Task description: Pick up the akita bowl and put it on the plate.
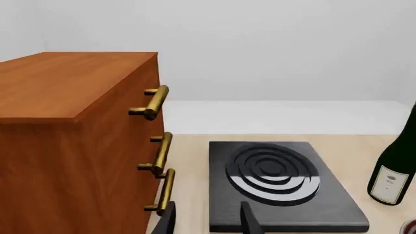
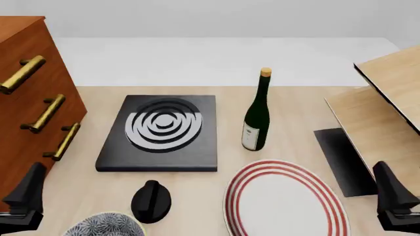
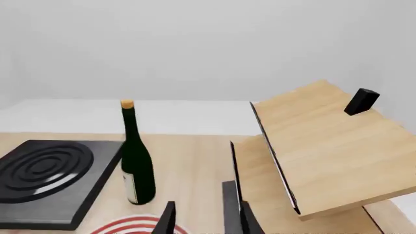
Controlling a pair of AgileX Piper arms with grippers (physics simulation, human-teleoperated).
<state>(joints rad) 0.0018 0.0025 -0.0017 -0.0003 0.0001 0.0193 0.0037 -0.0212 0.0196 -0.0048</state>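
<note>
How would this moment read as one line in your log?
akita bowl: on table, ungrasped | plate: bare | left claw: open | right claw: open

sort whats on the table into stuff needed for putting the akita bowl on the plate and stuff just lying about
Needed:
akita bowl
plate

Just lying about:
stove
wine bottle
black knob
wooden drawer cabinet
tilted wooden rack

The akita bowl (image 2: 105, 225), black-and-white patterned, sits upright just right of the left gripper (image 2: 23, 206). The red-ringed plate (image 2: 286, 199) lies flat, left of the right gripper (image 2: 397, 204).
</note>
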